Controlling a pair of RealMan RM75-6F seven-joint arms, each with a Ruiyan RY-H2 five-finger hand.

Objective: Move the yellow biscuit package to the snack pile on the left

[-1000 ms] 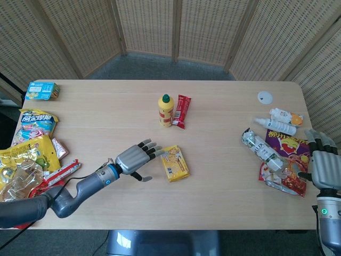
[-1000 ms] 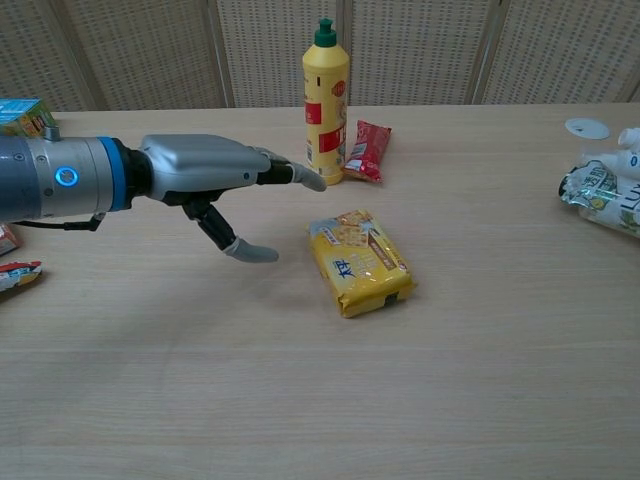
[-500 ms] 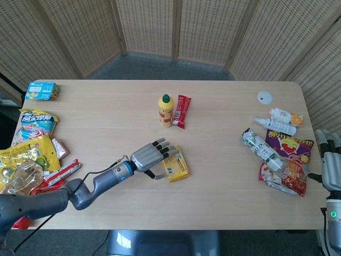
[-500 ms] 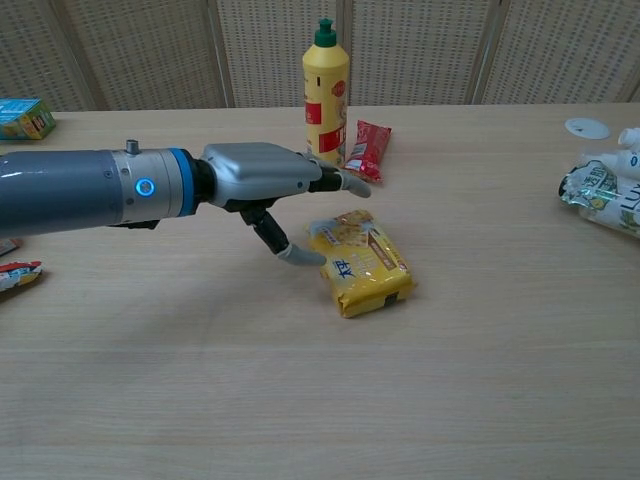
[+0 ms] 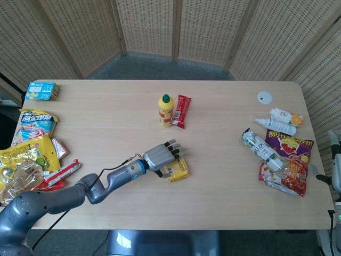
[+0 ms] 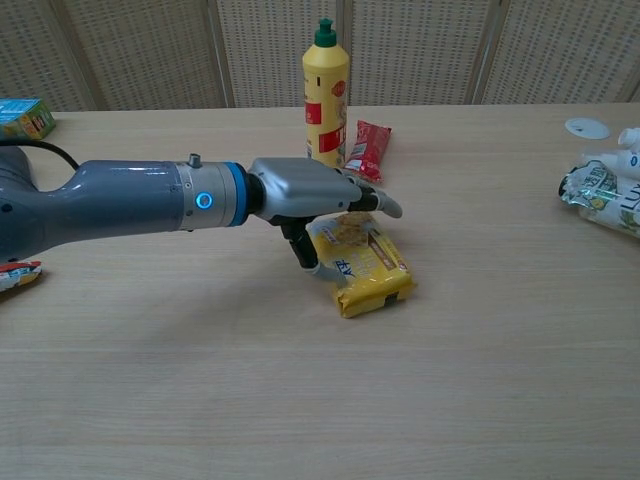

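The yellow biscuit package (image 5: pixel 180 169) (image 6: pixel 372 272) lies flat near the table's middle. My left hand (image 5: pixel 162 156) (image 6: pixel 310 190) hovers over its left half, fingers stretched out above the top and the thumb down against its near left edge, with no grip closed. The snack pile (image 5: pixel 29 154) of crinkly bags lies at the table's left edge. My right hand (image 5: pixel 334 170) shows only as a sliver at the right border, thumb held apart, holding nothing.
A yellow bottle (image 5: pixel 165 110) (image 6: pixel 326 90) and a red sachet (image 5: pixel 183 111) (image 6: pixel 368 150) stand just behind the package. Bottles and bags (image 5: pixel 279 152) crowd the right side. A green box (image 5: pixel 42 90) sits at the far left corner and a white lid (image 5: pixel 265 96) at the far right.
My left hand has reached rightward from open table until its fingers cover the package and the thumb touches it. My right hand has slid right, almost out of the head view.
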